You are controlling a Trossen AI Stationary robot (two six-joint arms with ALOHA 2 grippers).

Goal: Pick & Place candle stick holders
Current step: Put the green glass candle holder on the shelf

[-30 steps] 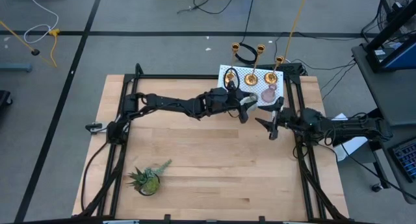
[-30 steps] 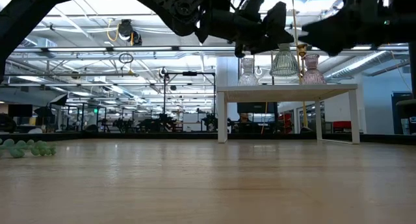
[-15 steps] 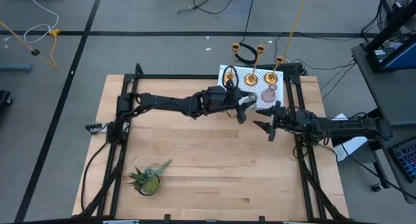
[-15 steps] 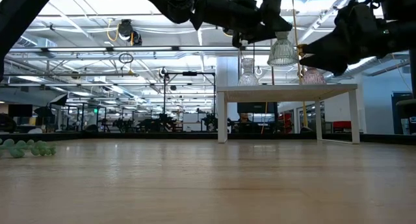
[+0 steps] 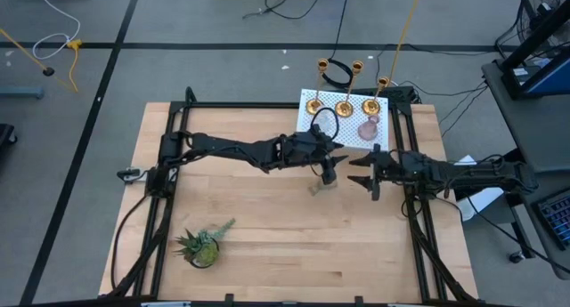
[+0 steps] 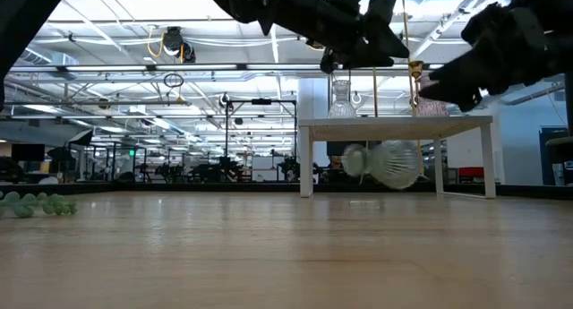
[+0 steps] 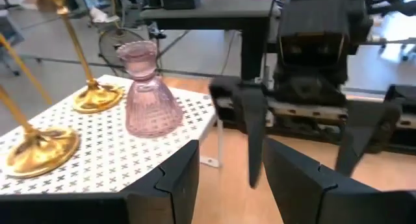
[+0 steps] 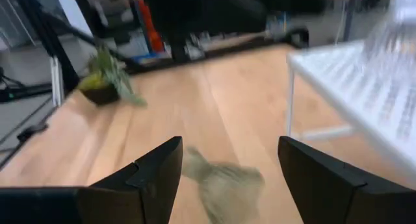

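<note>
A greenish-grey glass holder [image 6: 385, 164] is free of both grippers, tipped on its side and blurred, low over the table between them; it also shows in the high view [image 5: 320, 189] and the right wrist view [image 8: 224, 182]. My left gripper [image 5: 328, 170] is open and empty just above it. My right gripper [image 5: 368, 171] is open and empty, to the right of it. On the white stand [image 5: 354, 140] stand three brass holders [image 5: 344, 107], a pink glass holder [image 5: 368, 127] and a clear one [image 6: 341, 98].
The white stand is raised on legs [image 6: 306, 161] at the table's far right, with free table under it. A spiky green potted plant [image 5: 201, 246] stands near the table's near left corner. The wooden table [image 5: 267, 245] lies bare between them.
My left gripper had lifted the greenish-grey glass holder up off the stand and moved toward the table's near edge. It has let go: the holder has dropped out of the fingers and tipped onto its side, low by the table.
</note>
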